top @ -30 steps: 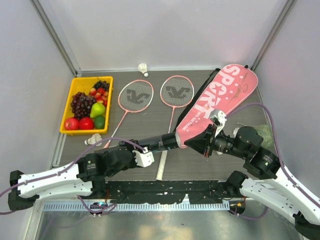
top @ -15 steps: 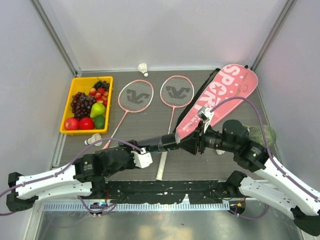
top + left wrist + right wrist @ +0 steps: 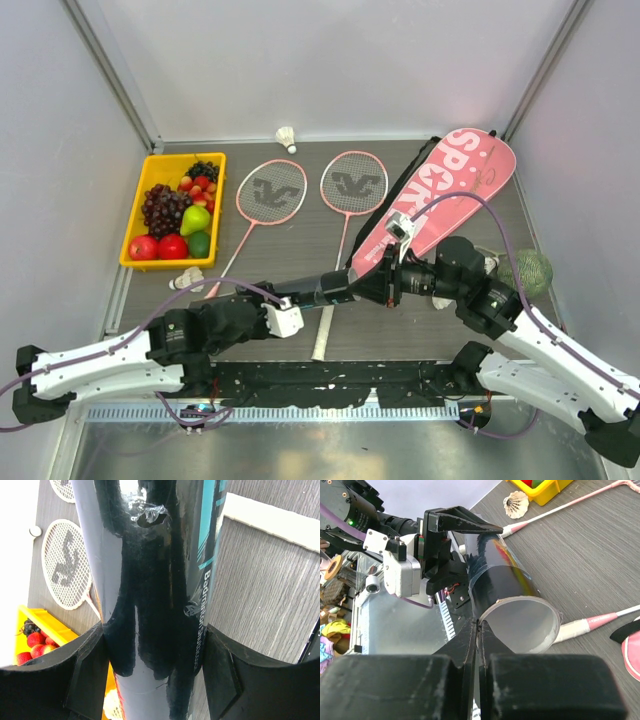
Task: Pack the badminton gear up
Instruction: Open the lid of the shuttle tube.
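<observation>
The long dark tube (image 3: 330,285) hangs tilted above the table's front, with my left gripper (image 3: 298,297) shut round its near end. In the left wrist view the tube (image 3: 150,595) fills the space between both pads (image 3: 95,650). My right gripper (image 3: 479,622) is shut, pinching the rim of the tube's open end (image 3: 520,622); in the top view it (image 3: 386,283) sits at that end. Two pink rackets (image 3: 271,192) (image 3: 353,182) lie side by side. The pink SPORT bag (image 3: 440,195) lies flat at the right. One shuttlecock (image 3: 287,136) stands at the back, another (image 3: 186,279) lies front left.
A yellow tray (image 3: 137,205) of fruit sits at the left. The green netted ball (image 3: 527,268) rests by the right wall, beside my right arm. A white racket handle (image 3: 322,335) runs under the tube. Walls close in on three sides.
My right gripper let go of the bag's lower end, moved left and closed on the tube's rim. The bag has settled flat. The left arm held still.
</observation>
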`<state>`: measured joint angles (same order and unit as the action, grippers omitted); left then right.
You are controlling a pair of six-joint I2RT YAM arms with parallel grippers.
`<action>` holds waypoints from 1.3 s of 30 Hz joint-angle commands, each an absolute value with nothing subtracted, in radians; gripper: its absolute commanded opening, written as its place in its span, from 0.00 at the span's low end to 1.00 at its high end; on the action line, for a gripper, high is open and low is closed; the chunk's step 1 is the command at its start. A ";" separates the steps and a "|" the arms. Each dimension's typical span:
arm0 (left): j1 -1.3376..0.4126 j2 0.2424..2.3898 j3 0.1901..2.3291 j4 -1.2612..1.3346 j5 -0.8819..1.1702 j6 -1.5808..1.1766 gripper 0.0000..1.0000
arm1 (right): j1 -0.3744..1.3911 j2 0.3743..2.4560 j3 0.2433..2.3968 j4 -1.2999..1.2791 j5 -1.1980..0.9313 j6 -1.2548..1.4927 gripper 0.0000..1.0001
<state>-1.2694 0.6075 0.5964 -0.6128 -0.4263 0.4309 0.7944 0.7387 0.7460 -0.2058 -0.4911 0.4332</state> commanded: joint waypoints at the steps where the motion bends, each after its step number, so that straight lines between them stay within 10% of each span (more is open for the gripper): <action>1: -1.275 0.575 0.600 -0.540 -0.423 0.456 0.00 | 0.785 0.718 0.732 -0.129 -0.515 0.454 0.05; 14: -1.273 0.569 0.551 -0.496 -0.475 0.515 0.00 | 0.574 0.591 0.664 0.043 -0.896 0.603 0.05; 39: -1.195 0.649 0.758 -0.603 -0.801 0.186 0.00 | 0.561 0.632 0.927 -0.341 -0.470 0.399 0.05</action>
<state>-1.2461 0.6373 0.6178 -0.5686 -0.6697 0.3489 0.5652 0.5621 0.8940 -0.3019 -0.5972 0.4442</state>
